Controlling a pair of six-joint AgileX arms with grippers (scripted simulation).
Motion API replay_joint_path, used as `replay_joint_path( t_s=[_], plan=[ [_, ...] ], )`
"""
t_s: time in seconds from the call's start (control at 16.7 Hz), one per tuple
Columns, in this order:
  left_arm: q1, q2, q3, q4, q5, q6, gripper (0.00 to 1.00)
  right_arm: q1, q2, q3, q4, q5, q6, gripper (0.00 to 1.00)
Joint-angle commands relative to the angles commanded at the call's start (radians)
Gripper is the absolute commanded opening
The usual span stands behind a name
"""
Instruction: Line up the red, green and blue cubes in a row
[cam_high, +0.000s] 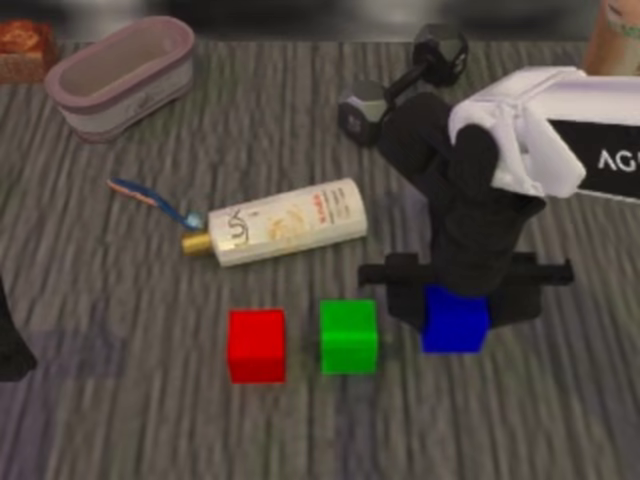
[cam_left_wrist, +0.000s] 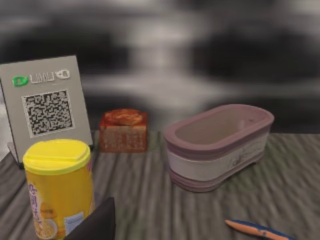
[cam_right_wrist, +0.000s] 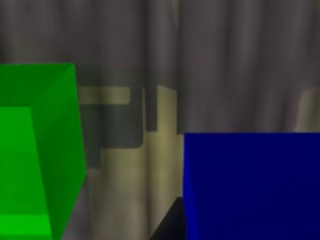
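The right hand sits directly over the blue cube; whether it grips is unclear. Green cube lies just left, red cube beyond.

We are at a rendered test desk with a grey wood-grain top and a blurred backdrop, strewn with unrelated props: a dumbbell, a shampoo bottle, a toothbrush, a small tub, a QR-code sign and a yellow can.
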Motion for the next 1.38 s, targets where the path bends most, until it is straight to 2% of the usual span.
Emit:
replay_joint_path(
  t_s=[0.18,0.42,1.2,1.38],
  plan=[
    [0.0,0.0,0.0,0.0,0.0,0.0,1.0,0.003,0.032,-0.06,0.091,0.0,0.002,0.0],
    [0.0,0.0,0.0,0.0,0.0,0.0,1.0,0.004,0.038,-0.068,0.102,0.0,0.002,0.0],
    [0.0,0.0,0.0,0.0,0.0,0.0,1.0,0.004,0.038,-0.068,0.102,0.0,0.002,0.98],
    [0.0,0.0,0.0,0.0,0.0,0.0,1.0,0.004,0.038,-0.068,0.102,0.0,0.002,1.0]
  ],
)
